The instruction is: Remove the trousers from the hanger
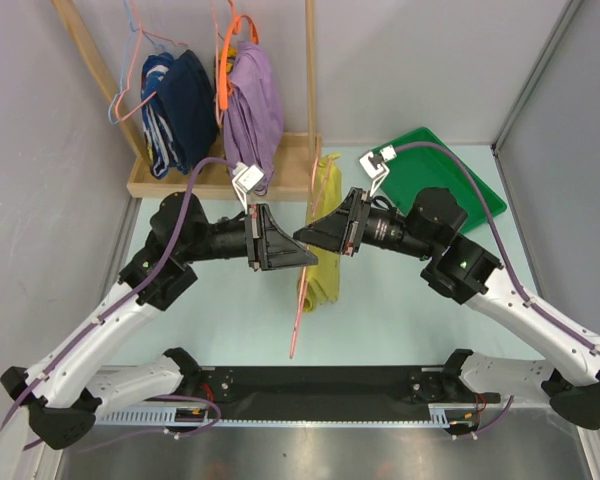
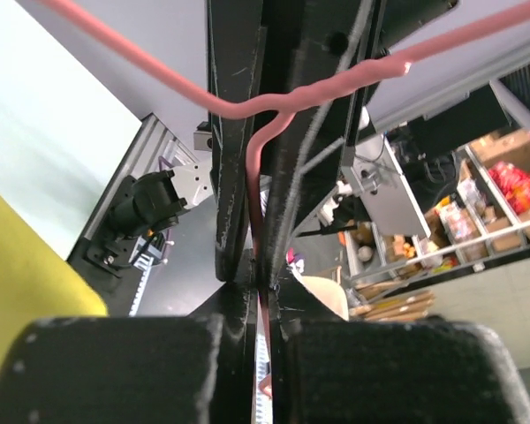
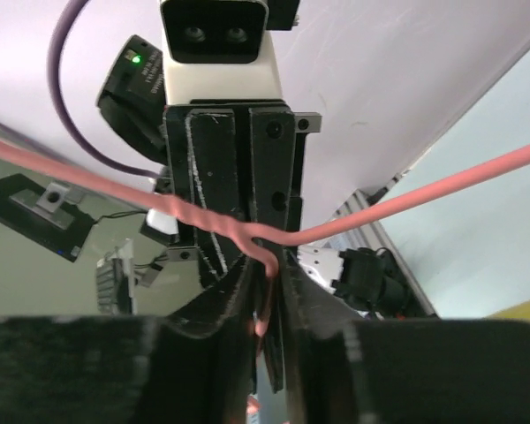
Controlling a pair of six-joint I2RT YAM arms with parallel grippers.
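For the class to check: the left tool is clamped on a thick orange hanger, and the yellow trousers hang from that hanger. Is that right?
One detail is wrong. The left tool is clamped on a thin pale-pink wire hanger, not a thick orange one, as the left wrist view shows. The yellow trousers hang from that hanger.

I count two grippers, the left gripper (image 1: 302,260) and the right gripper (image 1: 306,236). Between their fingers sits one pink wire hanger (image 1: 297,325), with one pair of yellow trousers (image 1: 327,275) just beside the fingertips. Well beyond the fingers I count at least three more hangers, orange, light-blue and pink, plus one purple garment (image 1: 256,100) and a navy bundle (image 1: 187,105) that may be one piece or two. Off to the fingers' right lies one green tray (image 1: 465,185).
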